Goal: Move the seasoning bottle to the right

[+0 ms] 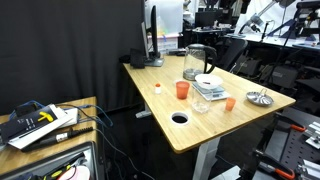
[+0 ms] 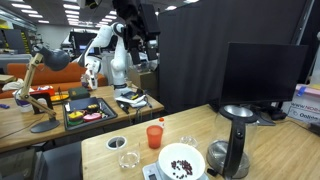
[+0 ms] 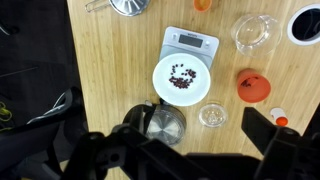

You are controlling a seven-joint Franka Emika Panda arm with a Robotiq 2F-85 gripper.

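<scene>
Gripper [image 3: 178, 148] jaws wide apart, empty, high over the kettle [image 3: 165, 125]. Seasoning bottle: can't pick it out in any view. Bare wood between scale [image 3: 190, 42] and table [image 3: 110, 70] edge.

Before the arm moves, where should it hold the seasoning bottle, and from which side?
Can't tell yet, neither the place to hold nor the side: the bottle can't be picked out in any view.
</scene>
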